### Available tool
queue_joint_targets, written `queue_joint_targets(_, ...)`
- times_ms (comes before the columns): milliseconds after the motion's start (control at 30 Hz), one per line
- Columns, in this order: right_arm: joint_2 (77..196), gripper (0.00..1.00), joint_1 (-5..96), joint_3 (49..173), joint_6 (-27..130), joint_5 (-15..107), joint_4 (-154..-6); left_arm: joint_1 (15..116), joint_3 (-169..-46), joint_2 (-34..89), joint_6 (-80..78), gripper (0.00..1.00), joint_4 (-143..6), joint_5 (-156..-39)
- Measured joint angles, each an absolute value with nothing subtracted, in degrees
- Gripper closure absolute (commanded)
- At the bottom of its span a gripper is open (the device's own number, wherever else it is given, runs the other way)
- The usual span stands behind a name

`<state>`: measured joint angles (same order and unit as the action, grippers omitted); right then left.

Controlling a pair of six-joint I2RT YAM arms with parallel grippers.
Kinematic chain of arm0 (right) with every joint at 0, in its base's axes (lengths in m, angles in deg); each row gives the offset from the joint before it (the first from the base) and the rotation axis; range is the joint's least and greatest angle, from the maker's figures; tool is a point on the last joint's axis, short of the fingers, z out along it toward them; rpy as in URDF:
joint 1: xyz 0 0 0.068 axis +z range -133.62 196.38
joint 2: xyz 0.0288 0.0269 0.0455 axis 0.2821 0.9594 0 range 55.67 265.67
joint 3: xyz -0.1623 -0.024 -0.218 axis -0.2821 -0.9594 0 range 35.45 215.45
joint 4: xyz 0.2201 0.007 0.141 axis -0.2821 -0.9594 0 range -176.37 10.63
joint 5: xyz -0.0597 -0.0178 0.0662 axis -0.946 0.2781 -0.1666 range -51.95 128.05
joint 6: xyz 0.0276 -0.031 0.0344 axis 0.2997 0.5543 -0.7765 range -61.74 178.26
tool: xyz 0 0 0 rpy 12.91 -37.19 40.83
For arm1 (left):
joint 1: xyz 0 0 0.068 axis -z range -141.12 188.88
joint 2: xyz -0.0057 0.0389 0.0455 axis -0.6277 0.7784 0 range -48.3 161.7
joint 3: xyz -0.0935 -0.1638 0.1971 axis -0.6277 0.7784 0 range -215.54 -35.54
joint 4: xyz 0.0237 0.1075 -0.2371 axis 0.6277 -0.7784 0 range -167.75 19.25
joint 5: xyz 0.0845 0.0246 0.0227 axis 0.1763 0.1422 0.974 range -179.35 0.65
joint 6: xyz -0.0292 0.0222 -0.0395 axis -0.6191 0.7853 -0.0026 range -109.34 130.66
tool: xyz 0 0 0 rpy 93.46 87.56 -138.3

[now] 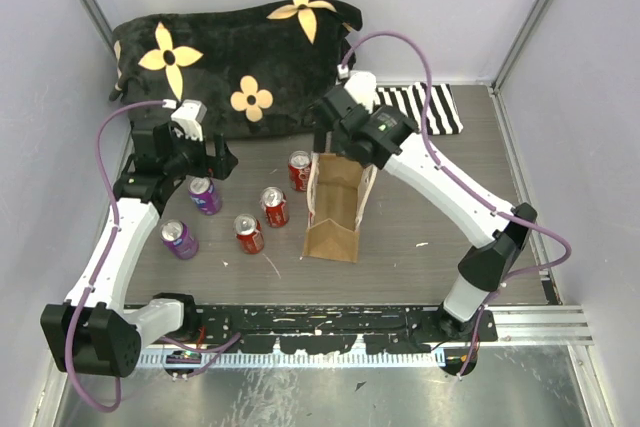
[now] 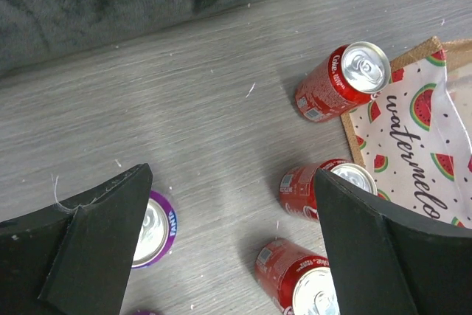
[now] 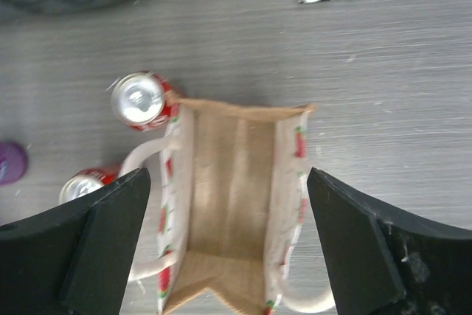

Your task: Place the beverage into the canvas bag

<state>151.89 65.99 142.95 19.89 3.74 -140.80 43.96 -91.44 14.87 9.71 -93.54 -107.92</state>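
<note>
Your left gripper hangs over the left part of the grey table with its fingers spread wide and nothing between them. In its wrist view, one finger hides part of a purple Fanta can standing upright below it. A second purple can stands nearer you, well apart from the canvas bag. Three red cans stand upright between that purple pair and the bag. The far Coke can sits right against the bag's far left corner, the middle red can is near its left side, and the near red can is a little further left. The bag stands upright at mid-table with its mouth open, its cream handles looped out to either side and a watermelon print on its panel. Your right gripper is over that mouth, its fingers spread wider than the bag and gripping nothing, so you look straight down past them into the tan interior. You cannot tell from these views whether those fingers are level with the rim or above it. At the far edge lie a black plush blanket with yellow flowers and, to its right, a black-and-white striped cloth.
</note>
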Motion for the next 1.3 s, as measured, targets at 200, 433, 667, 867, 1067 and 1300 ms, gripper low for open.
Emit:
queue_joint_targets(200,148.44,0.08,59.93,142.21,20.48,2.10,-144.56,46.24,-92.01,16.45,9.49,0.02,-92.86,-108.36)
queue_joint_targets(433,140.66,0.17,59.13,129.73,18.62,5.03,-145.34,49.43,-91.66,16.38,9.05,0.02,-92.77,-108.29)
queue_joint_targets(667,137.99,0.67,59.15,118.14,15.93,10.47,-144.03,50.41,-90.37,16.12,8.88,0.02,-92.86,-107.98)
queue_joint_targets(867,136.83,0.89,59.17,117.51,15.47,13.75,-143.25,50.67,-90.13,16.12,8.88,0.02,-92.88,-107.90)
queue_joint_targets(1067,132.68,0.91,59.19,116.51,15.43,14.49,-145.13,51.18,-90.06,16.12,8.83,0.02,-92.86,-107.88)
queue_joint_targets(1300,129.18,0.87,59.19,112.51,14.75,15.30,-146.57,52.20,-89.75,16.16,8.59,0.02,-92.84,-107.88)
